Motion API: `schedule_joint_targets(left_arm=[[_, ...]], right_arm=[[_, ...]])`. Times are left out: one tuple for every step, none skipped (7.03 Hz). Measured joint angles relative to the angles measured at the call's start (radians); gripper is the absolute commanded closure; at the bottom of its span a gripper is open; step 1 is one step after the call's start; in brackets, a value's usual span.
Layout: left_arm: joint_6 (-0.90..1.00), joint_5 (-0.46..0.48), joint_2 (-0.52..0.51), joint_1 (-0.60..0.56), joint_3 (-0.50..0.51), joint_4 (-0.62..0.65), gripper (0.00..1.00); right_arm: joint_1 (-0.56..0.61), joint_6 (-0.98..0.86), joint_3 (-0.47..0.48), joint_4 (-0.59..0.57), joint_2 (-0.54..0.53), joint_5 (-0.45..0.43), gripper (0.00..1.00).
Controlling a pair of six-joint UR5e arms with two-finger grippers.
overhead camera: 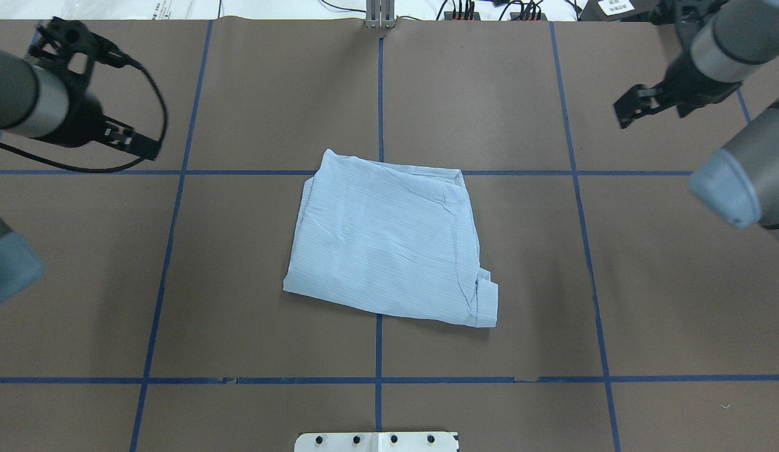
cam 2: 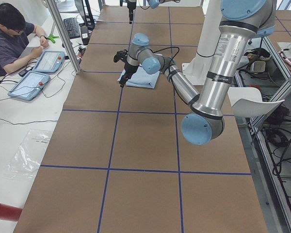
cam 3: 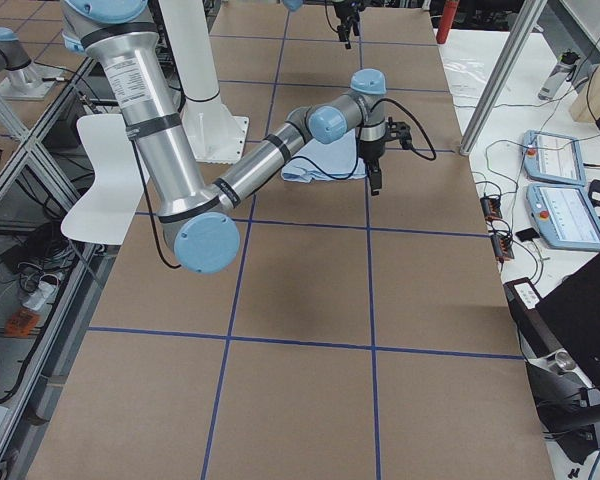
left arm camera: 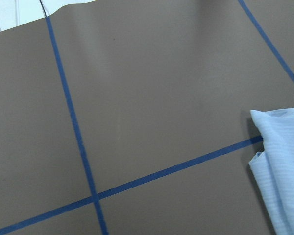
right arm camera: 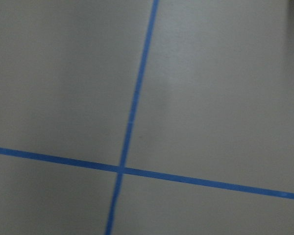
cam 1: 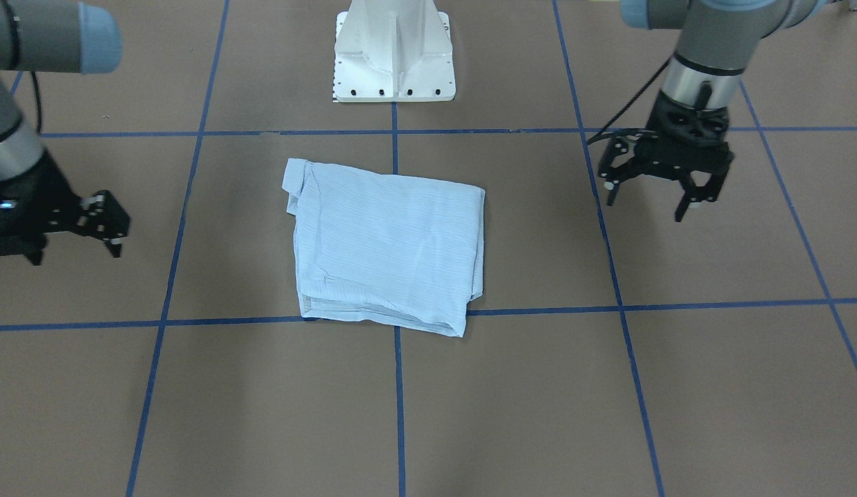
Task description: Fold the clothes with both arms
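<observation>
The pale-blue pinstriped shirt (cam 1: 387, 248) lies folded into a rough rectangle at the middle of the brown table (overhead camera: 238, 94), with its collar end at one corner (overhead camera: 483, 301). Both arms hang off to the sides, well apart from the cloth. My left gripper (cam 1: 647, 200) hovers open beyond one side of the shirt, fingers spread and empty. On the opposite side, my right gripper (cam 1: 74, 250) is open too, with nothing in it. The left wrist view catches one edge of the shirt (left arm camera: 284, 166); the right wrist view shows only table and tape.
Blue tape lines (overhead camera: 380, 94) divide the table into squares. The white pedestal base (cam 1: 393, 55) stands at the robot's edge. A seated person (cam 2: 9, 34) with tablets (cam 2: 31, 82) is at a side desk beyond the table's far edge.
</observation>
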Motion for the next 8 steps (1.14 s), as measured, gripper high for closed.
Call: schedule_joint_targets(left_arm=[[0.156, -0.073, 0.072, -0.111, -0.003, 0.0, 0.0], [0.259, -0.148, 0.145, -0.217, 0.008, -0.001, 0.0], [0.304, -0.202, 0.208, -0.299, 0.037, -0.001, 0.0], [0.322, -0.223, 0.244, -0.357, 0.09, -0.003, 0.0], [0.333, -0.231, 0.257, -0.42, 0.158, -0.019, 0.0], [0.34, -0.235, 0.264, -0.476, 0.208, -0.047, 0.0], [0.372, -0.247, 0.279, -0.517, 0.242, -0.062, 0.0], [0.429, -0.288, 0.299, -0.553, 0.266, -0.064, 0.0]], right_arm=[[0.104, -0.165, -0.022, -0.003, -0.065, 0.072, 0.0], [0.194, -0.301, -0.049, -0.002, -0.134, 0.118, 0.0], [0.258, -0.384, -0.066, 0.01, -0.219, 0.136, 0.0], [0.297, -0.415, -0.074, 0.027, -0.299, 0.141, 0.0], [0.336, -0.429, -0.084, 0.04, -0.366, 0.144, 0.0], [0.379, -0.452, -0.089, 0.053, -0.418, 0.15, 0.0], [0.422, -0.508, -0.089, 0.078, -0.465, 0.158, 0.0], [0.459, -0.574, -0.09, 0.103, -0.499, 0.162, 0.0]])
